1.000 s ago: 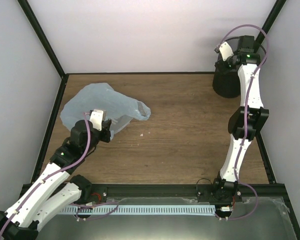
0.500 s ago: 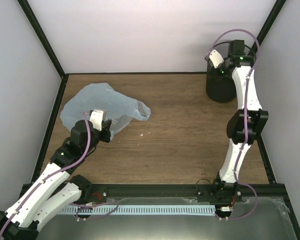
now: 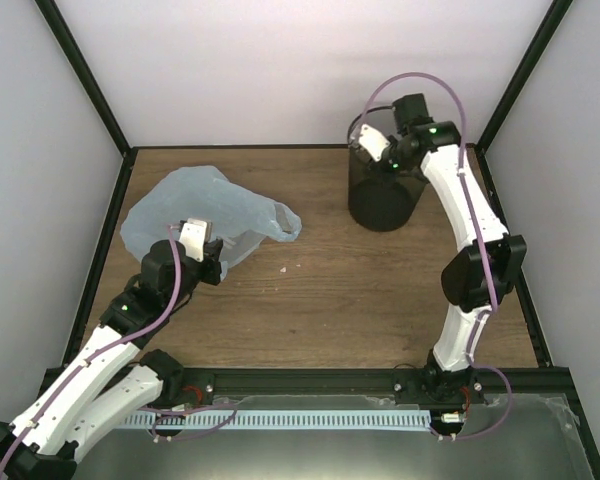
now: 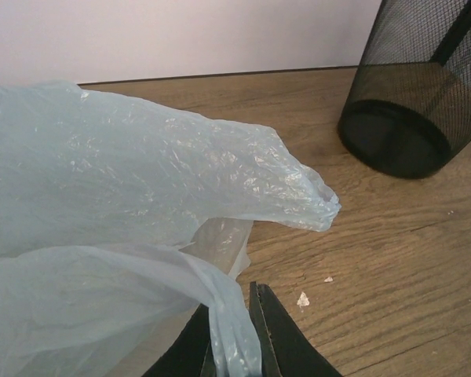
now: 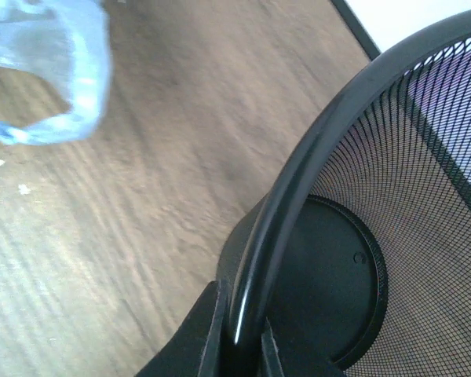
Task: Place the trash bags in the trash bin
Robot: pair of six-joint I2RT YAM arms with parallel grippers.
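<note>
Since a second ago the trash bin has slid left from the far right corner toward the far middle of the table, along with my right gripper; the left side has not shifted. Nearest, on the left, my left gripper pinches a twisted strip of the trash bag. The bag is thin, crinkled, translucent pale-blue film that billows in a soft mound toward the far left. Two pale crumbs lie on the wood-grain surface just right of it. Farther right, well apart from the bag, the bin is round, tapered black wire mesh with a solid dark base. My right gripper clamps its smooth rolled rim, one finger inside, one outside.
</note>
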